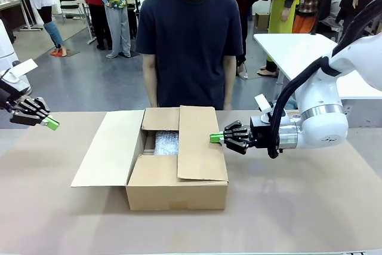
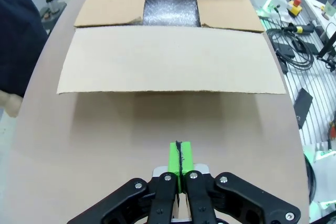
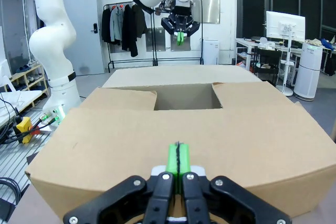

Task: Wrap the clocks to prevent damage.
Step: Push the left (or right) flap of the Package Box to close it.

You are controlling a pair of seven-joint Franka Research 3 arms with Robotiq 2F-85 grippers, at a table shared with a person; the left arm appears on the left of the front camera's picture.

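The clocks (image 1: 166, 143) are a bubble-wrapped bundle lying inside the open cardboard box (image 1: 176, 196) at mid-table, partly covered by flaps; the bundle (image 2: 171, 8) shows again in the left wrist view. The box's right flap (image 1: 200, 144) is folded in over the opening, and the left flap (image 1: 107, 147) sticks outward above the table. My right gripper (image 1: 215, 138) is shut and empty, its tips at the right flap's outer edge (image 3: 210, 129). My left gripper (image 1: 52, 124) hovers shut and empty at the far left, clear of the box (image 2: 170, 59).
A person (image 1: 190, 46) stands at the far side behind the box, arms down. The table is covered in brown paper (image 1: 286, 207). A white table (image 1: 298, 49) stands at back right. Cables (image 2: 294, 45) lie beyond the table edge in the left wrist view.
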